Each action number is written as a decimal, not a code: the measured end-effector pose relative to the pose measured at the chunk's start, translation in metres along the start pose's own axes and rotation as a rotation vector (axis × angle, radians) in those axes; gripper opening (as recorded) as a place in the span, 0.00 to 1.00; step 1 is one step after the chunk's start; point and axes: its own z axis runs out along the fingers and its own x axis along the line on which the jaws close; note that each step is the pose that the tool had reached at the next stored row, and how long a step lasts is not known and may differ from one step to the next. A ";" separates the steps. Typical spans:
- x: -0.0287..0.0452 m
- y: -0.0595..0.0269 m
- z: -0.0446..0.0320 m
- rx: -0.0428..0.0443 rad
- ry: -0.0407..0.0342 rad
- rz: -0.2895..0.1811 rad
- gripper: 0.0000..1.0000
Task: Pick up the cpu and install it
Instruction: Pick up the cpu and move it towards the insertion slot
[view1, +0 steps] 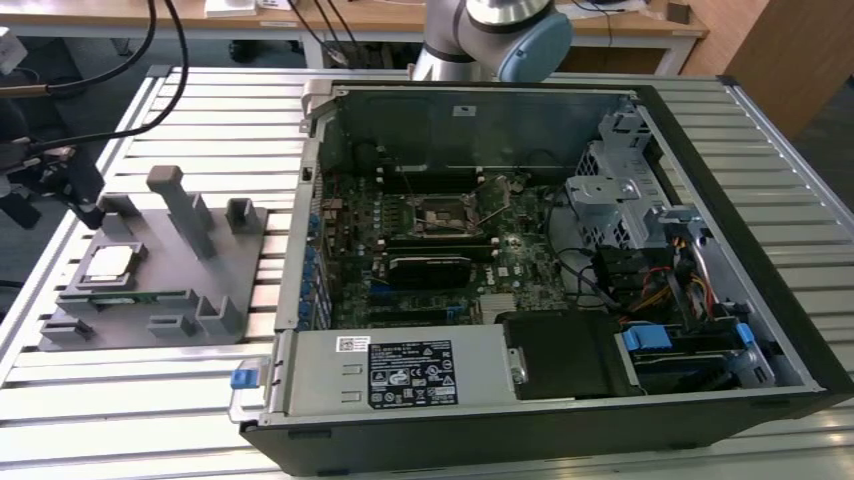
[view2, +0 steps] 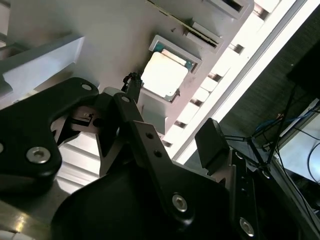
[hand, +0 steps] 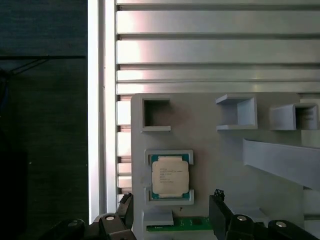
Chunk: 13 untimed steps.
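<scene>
Slatted aluminium table (view1: 160, 420) carries everything. Open computer case (view1: 534, 440) lies on its side mid-table, so the motherboard (view1: 400, 290) faces up for access from above. Grey fixture block (view1: 174, 290) sits near the table edge on the exterior view's left. Its pockets likely fix each part in a known spot.

The gripper (hand: 171, 200) hangs over the block with its jaws spread wide, pinching nothing. In the first wrist view the two fingertips line up with the cpu's open sides.

The socket (view1: 441, 215) is mid-board, and its lever looks swung up, probably ready to receive the chip.

The cpu (hand: 170, 176) lies flat in its nest near the block's outer edge, metal plate up, not yet gripped. Lips hold two ends, and the other two sides are free, probably for the fingers. A green memory stick (hand: 185, 222) lies just beside it.
</scene>
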 end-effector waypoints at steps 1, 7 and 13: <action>0.0000 -0.0001 0.0016 -0.0001 0.0000 -0.001 0.70; 0.0001 -0.0004 0.0091 -0.0002 -0.0001 -0.001 0.70; 0.0002 -0.0006 0.0152 -0.0005 0.0006 -0.018 0.70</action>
